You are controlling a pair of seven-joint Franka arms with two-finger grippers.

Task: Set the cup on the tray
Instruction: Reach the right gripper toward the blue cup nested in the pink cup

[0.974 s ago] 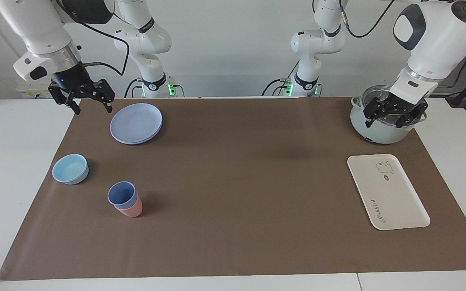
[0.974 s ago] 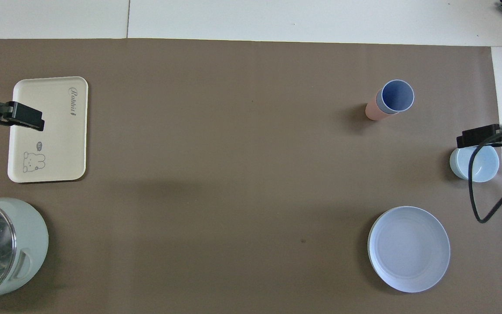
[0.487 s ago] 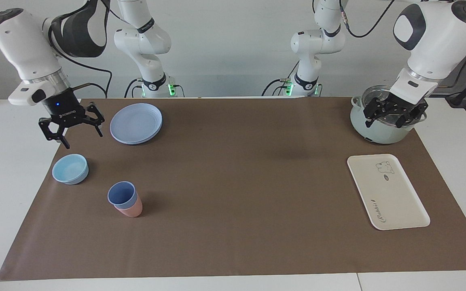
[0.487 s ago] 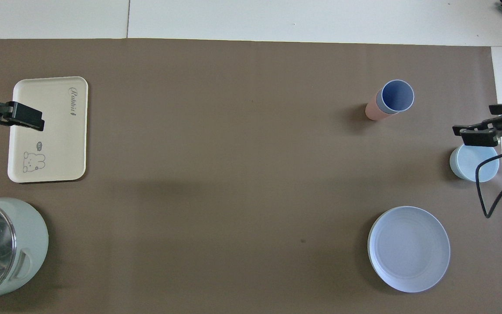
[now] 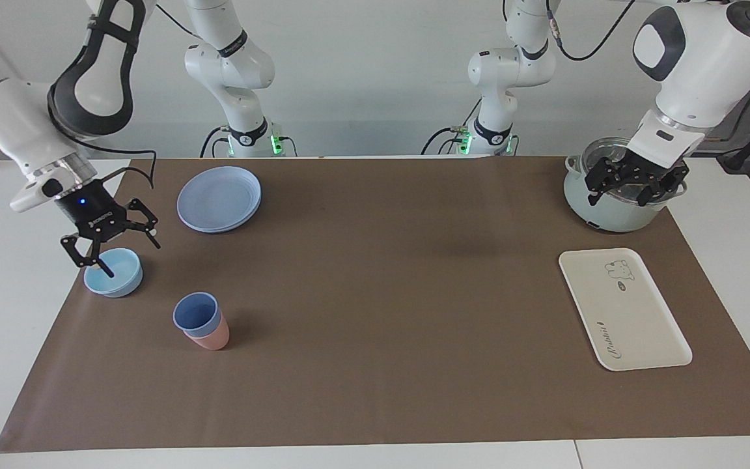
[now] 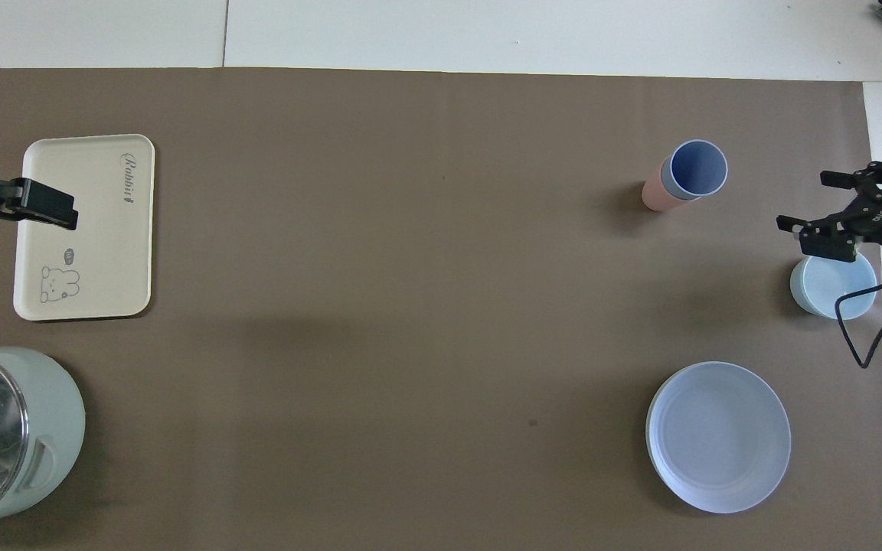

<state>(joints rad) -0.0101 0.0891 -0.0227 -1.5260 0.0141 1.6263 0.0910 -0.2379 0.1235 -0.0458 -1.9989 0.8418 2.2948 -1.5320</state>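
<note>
- My right gripper (image 5: 114, 251) hangs with its fingers spread wide and nothing between them, at the left of the facing view, over the light-blue bowl (image 5: 113, 272). A second ago it was higher in that view, up beside the round plate (image 5: 219, 198); it has come down and toward the cups since.
- In the overhead view the same gripper (image 6: 816, 205) shows at the right edge, just above the bowl (image 6: 833, 286).
- My left gripper (image 5: 635, 185) also has its fingers apart and carries nothing. It waits high over the tray, at the upper right of the facing view, unmoved from the earlier frames.
- The cup (image 5: 197, 313) stands nested inside the pink cup (image 5: 212, 337), lower left of centre in the facing view, just where it was.
- The tray (image 5: 624, 309) lies at the right of the facing view, below the pot, unshifted.
- Everything rests on the brown mat (image 5: 388, 293).
</note>
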